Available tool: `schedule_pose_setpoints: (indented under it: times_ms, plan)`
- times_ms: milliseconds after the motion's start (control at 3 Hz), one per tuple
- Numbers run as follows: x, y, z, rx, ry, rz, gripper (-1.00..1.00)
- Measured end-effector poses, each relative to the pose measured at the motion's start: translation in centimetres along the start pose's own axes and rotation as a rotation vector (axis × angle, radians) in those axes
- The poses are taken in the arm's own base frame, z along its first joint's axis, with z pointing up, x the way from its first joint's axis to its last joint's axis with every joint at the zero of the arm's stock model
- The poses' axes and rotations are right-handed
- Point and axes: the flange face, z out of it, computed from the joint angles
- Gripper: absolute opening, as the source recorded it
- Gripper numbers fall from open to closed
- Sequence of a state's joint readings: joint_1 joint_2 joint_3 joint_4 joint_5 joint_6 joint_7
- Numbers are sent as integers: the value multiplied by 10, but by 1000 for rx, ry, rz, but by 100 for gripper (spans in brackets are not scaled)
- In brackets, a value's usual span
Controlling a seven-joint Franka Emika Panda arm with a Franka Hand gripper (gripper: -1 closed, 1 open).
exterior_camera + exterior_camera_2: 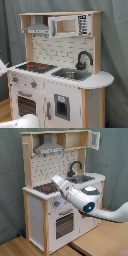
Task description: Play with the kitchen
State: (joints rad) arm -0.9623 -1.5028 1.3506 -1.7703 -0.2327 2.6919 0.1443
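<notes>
The tall white and light-wood toy kitchen stands on a wooden floor before a grey-green curtain, in both exterior views. My white arm reaches in from the second exterior view's right and crosses in front of the cabinet; a blue light glows on its joint. Across the counter sit the black hob with red rings, then the metal sink, then the curved black faucet. Above hang the grey hood and a white microwave-style cupboard; the oven door is below. My jaws point toward the hob's front edge in the second exterior view; I cannot tell whether they are spread or pressed together.
</notes>
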Motion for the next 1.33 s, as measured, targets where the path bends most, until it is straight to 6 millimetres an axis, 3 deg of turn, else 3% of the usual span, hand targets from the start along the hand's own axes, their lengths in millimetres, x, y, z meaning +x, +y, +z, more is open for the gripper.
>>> schedule_pose_setpoints:
  times_ms: [667, 1333]
  plan:
    - [-24, -39, -18, 92, 74, -48, 100]
    - [-51, -73, -20, 190, 161, -53, 100]
